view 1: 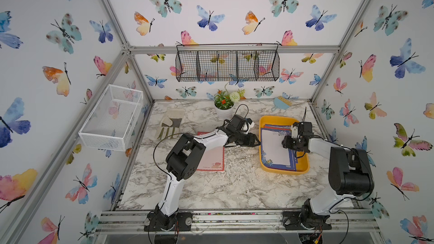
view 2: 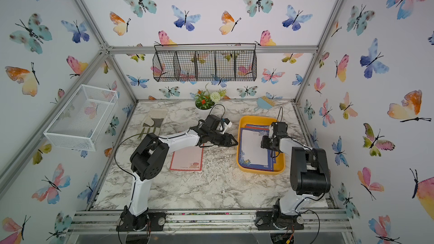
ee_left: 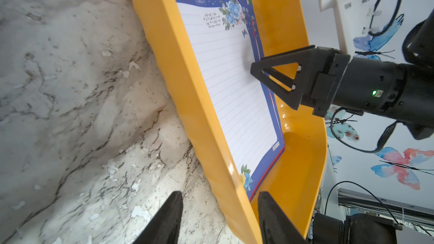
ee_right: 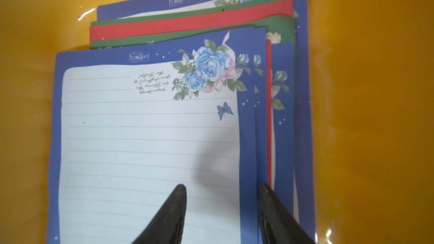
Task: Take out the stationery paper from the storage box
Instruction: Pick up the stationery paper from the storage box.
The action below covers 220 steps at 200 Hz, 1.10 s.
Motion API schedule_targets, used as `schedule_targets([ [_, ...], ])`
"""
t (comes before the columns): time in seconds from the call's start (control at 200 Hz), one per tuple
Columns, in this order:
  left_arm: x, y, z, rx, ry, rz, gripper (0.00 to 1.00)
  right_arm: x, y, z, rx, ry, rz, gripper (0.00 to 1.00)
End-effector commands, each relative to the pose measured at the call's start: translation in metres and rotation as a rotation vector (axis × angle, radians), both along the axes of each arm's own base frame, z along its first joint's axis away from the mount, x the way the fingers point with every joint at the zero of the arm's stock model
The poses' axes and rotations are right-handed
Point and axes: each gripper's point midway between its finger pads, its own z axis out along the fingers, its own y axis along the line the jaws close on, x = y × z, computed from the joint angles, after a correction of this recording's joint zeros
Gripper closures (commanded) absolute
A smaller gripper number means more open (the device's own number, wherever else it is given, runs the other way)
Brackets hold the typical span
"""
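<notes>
A red sheet (view 1: 211, 160) lies flat on the table (view 1: 211, 191), out of the box and partly under the left arm, so one piece of the task looks done

Further right, the left gripper (ee_left: 219, 194) hangs low at the left wall of the box (view 1: 276, 120), jaws apart and empty. In its wrist view one finger is over the marble and the other over the box, with the wall between them. I judge it is there to brace the wall so the light box does not slide while paper is drawn out. Whether it touches the wall I cannot tell

Inside the box the stack (ee_right: 187, 23) is fanned, with green and red edges showing beyond the blue top sheet (ee_right: 145, 137), which lies flat and shifted toward the left wall. That offset leaves its right edge stepped over the sheets below, the easiest place to catch one sheet alone

The right gripper (ee_right: 222, 186) stands over just that edge, jaws apart and holding nothing, one finger over the white centre and the other at the blue border. In the left wrist view its tip seems down on the paper, likely to press and buckle the sheet for a pinch
</notes>
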Motion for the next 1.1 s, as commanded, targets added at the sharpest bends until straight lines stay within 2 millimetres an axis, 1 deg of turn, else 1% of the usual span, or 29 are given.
schedule_targets([
  [0.0, -0.007, -0.002, -0.008, 0.0, 0.044, -0.028, 0.46, 0.005, 0.0, 0.002, 0.015, -0.01, 0.001, 0.47],
  [0.205, -0.008, -0.002, -0.01, -0.001, 0.056, -0.035, 0.47, 0.003, 0.004, 0.002, 0.064, -0.005, 0.01, 0.47],
  [0.42, -0.009, -0.003, -0.015, 0.004, 0.071, -0.037, 0.47, -0.001, 0.016, 0.007, 0.151, -0.028, 0.027, 0.49],
  [0.656, -0.011, -0.003, -0.018, 0.004, 0.086, -0.043, 0.47, -0.013, 0.031, -0.001, 0.25, -0.011, 0.049, 0.5],
  [0.831, -0.013, -0.005, -0.021, 0.002, 0.101, -0.049, 0.48, -0.018, 0.035, -0.004, 0.292, -0.007, 0.052, 0.51],
  [1.096, -0.007, -0.007, 0.002, -0.021, 0.039, -0.05, 0.43, -0.016, 0.036, -0.005, 0.298, -0.002, 0.054, 0.51],
])
